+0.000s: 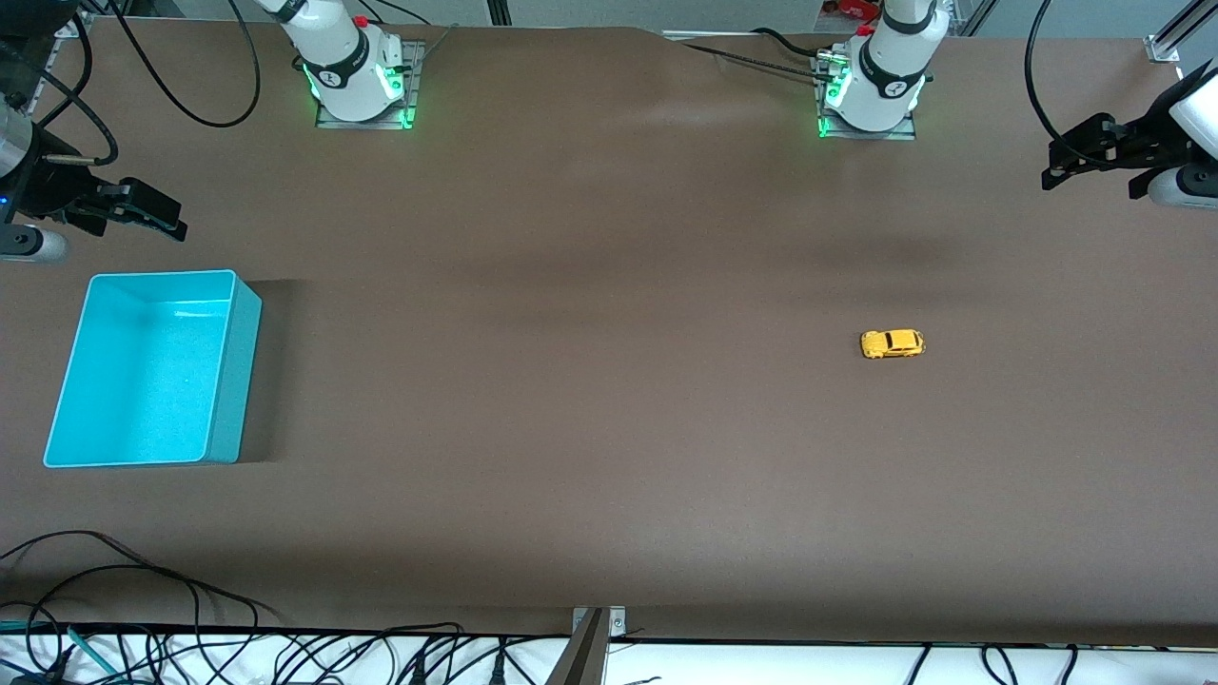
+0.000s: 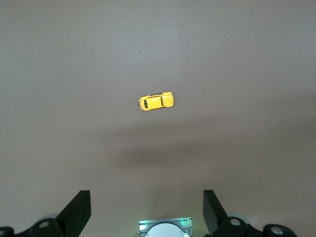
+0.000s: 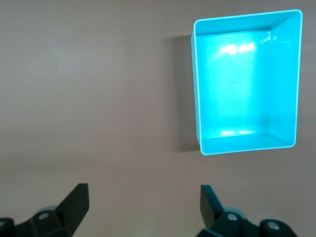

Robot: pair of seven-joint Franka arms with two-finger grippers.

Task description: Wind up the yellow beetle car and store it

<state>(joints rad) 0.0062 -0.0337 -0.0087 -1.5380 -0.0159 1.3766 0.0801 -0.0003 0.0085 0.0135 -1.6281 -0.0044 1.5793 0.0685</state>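
Car [image 1: 893, 343] sits on the table [image 1: 590, 381], all four wheels down, toward the left arm's end. It lies lengthwise along the table, nearer the front camera than the left arm's base [image 1: 871, 105]. Nothing touches it. Yellow body, dark windows; also visible in the left wrist view [image 2: 156, 101], alone on bare brown surface.

Bin [image 1: 152, 371] is at the right arm's end of the table, well apart from the car. Turquoise, rectangular, open top, nothing inside (interior fully visible in the right wrist view [image 3: 247, 81]). It sits flat, slightly skewed to the table edge.

Left gripper [image 1: 1080, 157]: up in the air over the table's edge at the left arm's end, fingers spread wide, holding nothing. In its wrist view both fingers [image 2: 79, 210] show with a broad gap between them, and the car lies well ahead of them on the table. Arm is waiting.

Right gripper [image 1: 152, 214]: in the air over the table at the right arm's end, just beside the bin rather than over it. Fingers [image 3: 74, 200] likewise wide apart, nothing between them. Arm is waiting too.

Loose cables [image 1: 143, 637] run along the table edge nearest the front camera.
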